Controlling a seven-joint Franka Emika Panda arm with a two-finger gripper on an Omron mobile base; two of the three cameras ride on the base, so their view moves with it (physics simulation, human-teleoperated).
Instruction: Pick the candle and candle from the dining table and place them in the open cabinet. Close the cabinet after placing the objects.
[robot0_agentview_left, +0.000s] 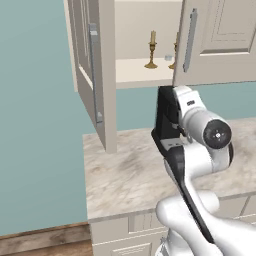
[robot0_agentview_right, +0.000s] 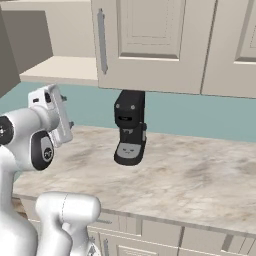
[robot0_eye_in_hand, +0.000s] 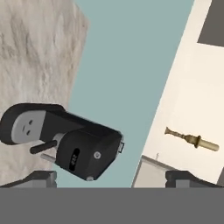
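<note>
Both candles stand on the cabinet (robot0_agentview_left: 135, 70) shelf: one candle (robot0_agentview_left: 152, 49) in plain view, the second candle (robot0_agentview_left: 174, 56) half hidden behind the right door (robot0_agentview_left: 210, 42). The gripper (robot0_eye_in_hand: 111, 180) is spread wide and empty, below the shelf. Risk: swinging the left door (robot0_agentview_left: 95, 75) shut carelessly could clip the arm or jolt the candlesticks over.

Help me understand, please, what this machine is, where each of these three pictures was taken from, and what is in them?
It is a white robot arm in a simulated kitchen. Two cameras sit behind it, left and right; the third rides on its hand. The gripper is open and holds nothing. In the left picture, the wall cabinet has its left door wide open, and two candles, one in plain view and the other half hidden by the right door, stand on its shelf. A black coffee machine stands on the marble counter below.
</note>
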